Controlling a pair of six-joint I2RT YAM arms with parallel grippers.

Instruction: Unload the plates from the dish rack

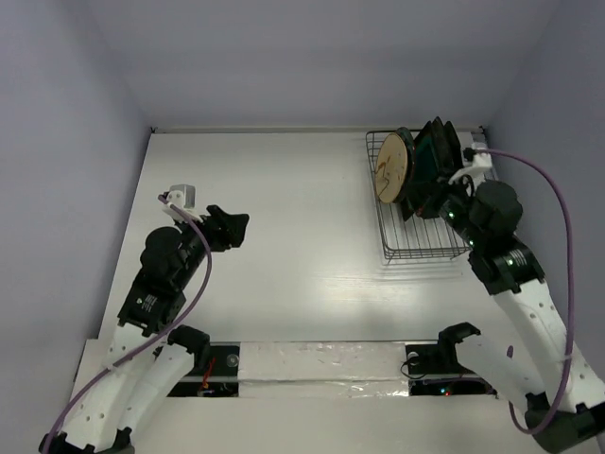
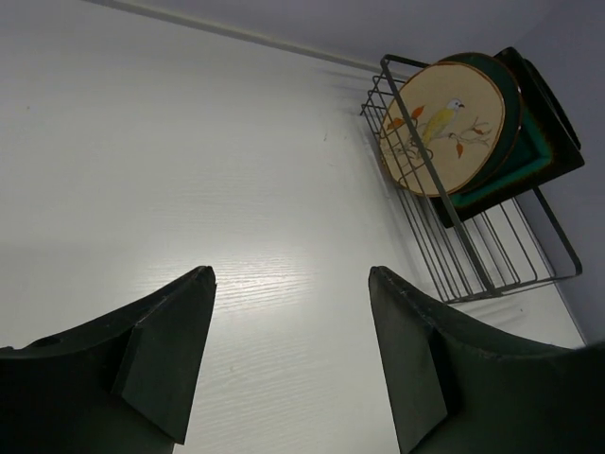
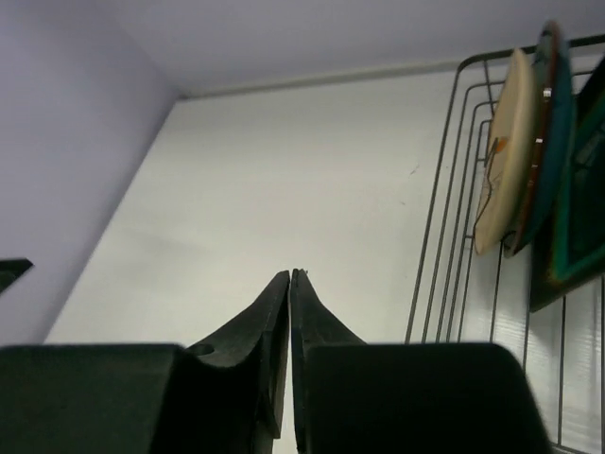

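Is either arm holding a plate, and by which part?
Nothing is held. The left gripper has its jaws open and empty; the right gripper has its jaws shut on nothing. The plates stand in the dish rack.

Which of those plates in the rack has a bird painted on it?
The round cream plate at the front of the row. The plates behind it are teal or dark and show no bird.

Black wire dish rack [image 1: 416, 241] at white table's [image 1: 284, 208] far right; plates [image 1: 427, 156] upright in its far end (round cream plate [image 1: 391, 168] leftmost).
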